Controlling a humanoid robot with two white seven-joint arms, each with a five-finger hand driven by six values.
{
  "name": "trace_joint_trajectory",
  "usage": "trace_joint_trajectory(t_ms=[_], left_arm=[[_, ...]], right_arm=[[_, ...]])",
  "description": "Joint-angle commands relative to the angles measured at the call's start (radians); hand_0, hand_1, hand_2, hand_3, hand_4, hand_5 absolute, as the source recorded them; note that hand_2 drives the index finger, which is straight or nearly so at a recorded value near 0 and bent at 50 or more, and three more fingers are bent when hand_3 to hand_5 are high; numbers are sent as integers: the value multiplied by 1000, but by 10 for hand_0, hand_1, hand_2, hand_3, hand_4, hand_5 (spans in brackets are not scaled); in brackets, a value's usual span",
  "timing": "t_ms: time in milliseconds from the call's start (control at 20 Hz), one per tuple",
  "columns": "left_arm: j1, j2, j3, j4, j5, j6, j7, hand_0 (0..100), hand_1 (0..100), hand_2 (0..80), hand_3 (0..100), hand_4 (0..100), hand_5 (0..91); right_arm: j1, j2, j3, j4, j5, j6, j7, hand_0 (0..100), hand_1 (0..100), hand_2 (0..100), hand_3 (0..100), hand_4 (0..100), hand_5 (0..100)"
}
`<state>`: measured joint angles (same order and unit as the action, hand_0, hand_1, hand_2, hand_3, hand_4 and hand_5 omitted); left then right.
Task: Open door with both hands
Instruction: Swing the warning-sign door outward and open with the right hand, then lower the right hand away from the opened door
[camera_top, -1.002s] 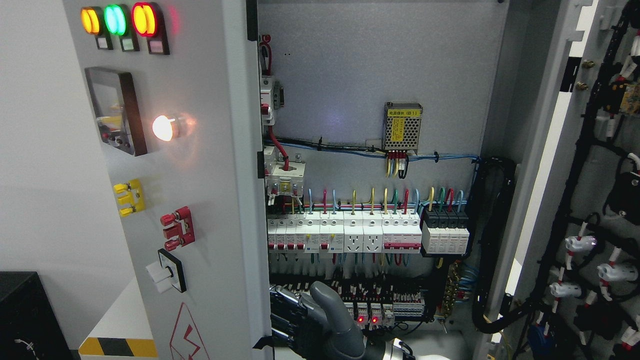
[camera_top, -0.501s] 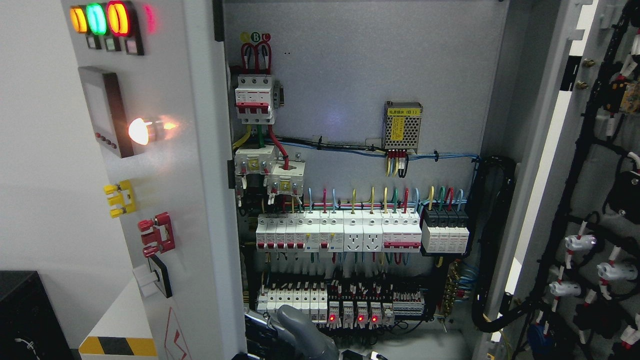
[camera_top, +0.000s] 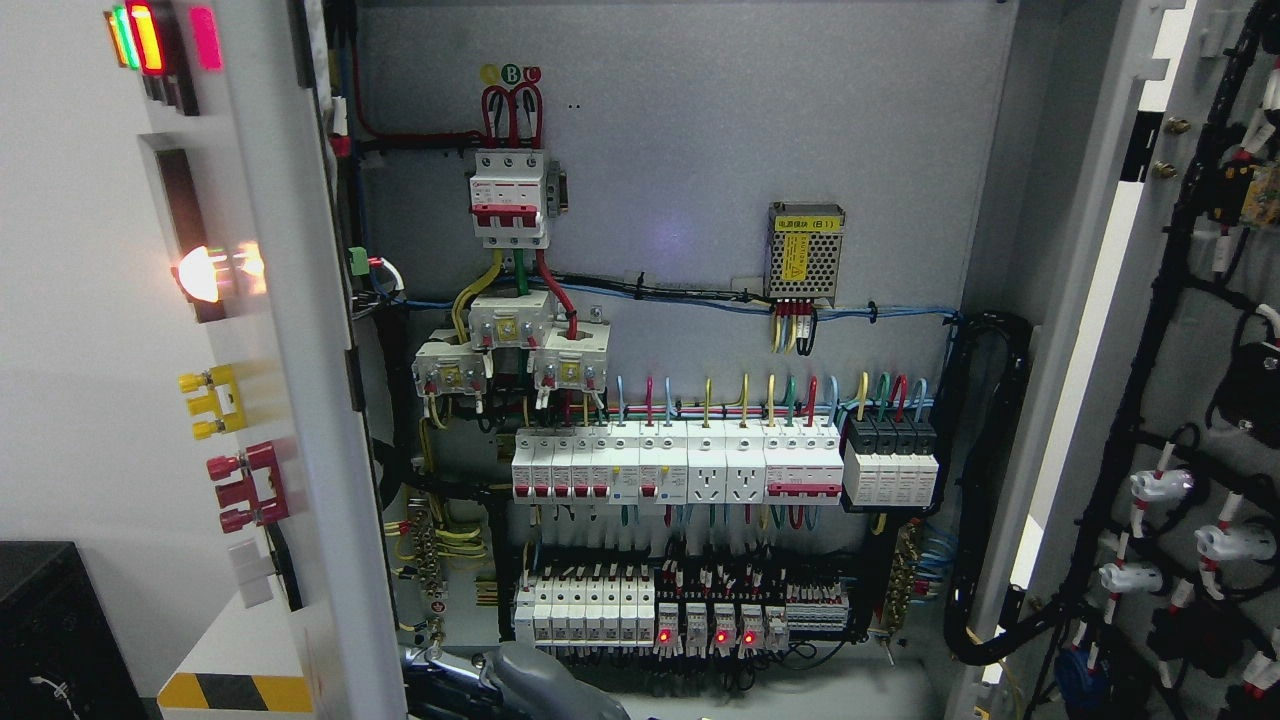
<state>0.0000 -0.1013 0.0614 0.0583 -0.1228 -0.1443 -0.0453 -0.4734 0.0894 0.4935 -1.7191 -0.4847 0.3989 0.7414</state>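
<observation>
- Hand (camera_top: 545, 682): a grey robot hand shows at the bottom edge of the cabinet opening, left of the middle; only its grey thumb and part of its dark fingers, reaching left to the door's edge, are in view, so which arm it belongs to and whether its fingers are apart or curled cannot be told.
- Left door (camera_top: 300, 400): stands just left of the hand, swung outward so its face is seen steeply foreshortened; the hand appears to lie near its lower inner edge, though contact is unclear.
- Door face: carries indicator lamps (camera_top: 140, 35) at the top corner, a glowing lamp (camera_top: 205, 272) below, then a yellow switch (camera_top: 212, 400) and a red switch (camera_top: 245, 487).
- Cabinet interior (camera_top: 680, 130): a grey back panel with a row of white breakers (camera_top: 680, 470) across the middle and a terminal row with red lights (camera_top: 700, 620) near the bottom edge.
- Right door (camera_top: 1180, 400): open at the right edge, its wiring harness exposed.
</observation>
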Motion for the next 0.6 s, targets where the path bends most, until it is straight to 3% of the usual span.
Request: trace_joint_trajectory(t_ms=[0,250,551], left_arm=[[11,0,0,0,0,0,-5,0,0,0,0,0,0],[11,0,0,0,-1,0,-5,0,0,0,0,0,0],[11,0,0,0,0,0,-5,0,0,0,0,0,0]], right_arm=[[-10,23,97,46,5,-2,0,0,0,0,0,0,0],[-25,23,166,50,6,3,-2,0,0,0,0,0,0],[-96,46,169,101,6,3,-2,0,0,0,0,0,0]])
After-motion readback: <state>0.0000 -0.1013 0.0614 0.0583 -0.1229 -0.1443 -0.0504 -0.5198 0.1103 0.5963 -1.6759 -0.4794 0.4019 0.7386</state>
